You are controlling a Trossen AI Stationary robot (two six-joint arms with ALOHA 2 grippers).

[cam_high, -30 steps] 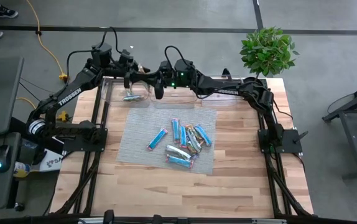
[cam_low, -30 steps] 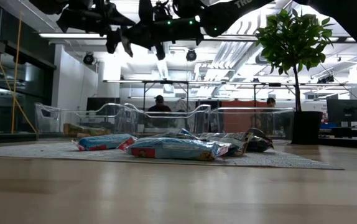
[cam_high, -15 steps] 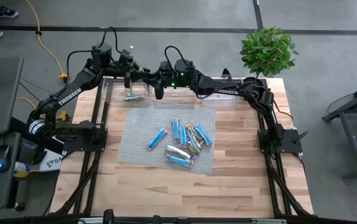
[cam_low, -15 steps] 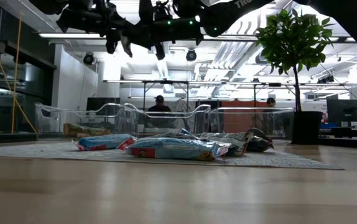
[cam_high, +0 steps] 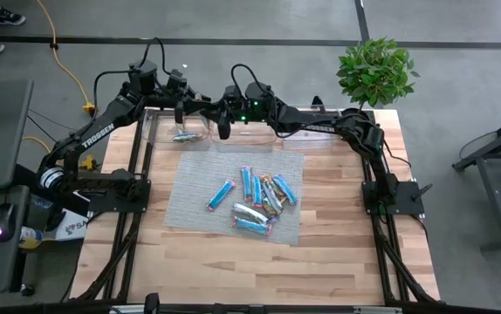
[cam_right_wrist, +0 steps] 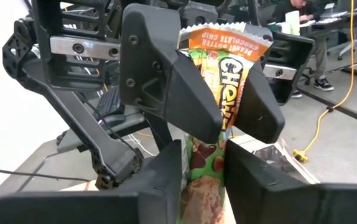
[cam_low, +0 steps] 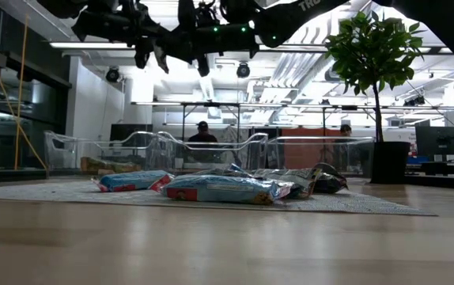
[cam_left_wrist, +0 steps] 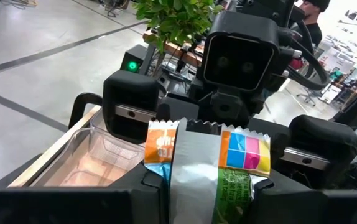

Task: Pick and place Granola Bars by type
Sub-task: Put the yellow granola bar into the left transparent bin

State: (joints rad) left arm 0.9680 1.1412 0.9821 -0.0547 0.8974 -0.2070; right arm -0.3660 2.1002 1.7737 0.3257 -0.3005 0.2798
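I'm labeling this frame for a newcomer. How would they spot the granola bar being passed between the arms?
Look above the clear bins at the table's far edge, where both arms meet. The bar stands pinched between the two tools, off the mat, unlike the loose pile.

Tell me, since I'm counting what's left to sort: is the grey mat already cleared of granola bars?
No: in the high view a cluster of granola bars lies on the grey mat.

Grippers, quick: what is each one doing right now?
Left gripper: closed on one end of the granola bar, above the clear tray.
Right gripper: closed on the same bar's other end.
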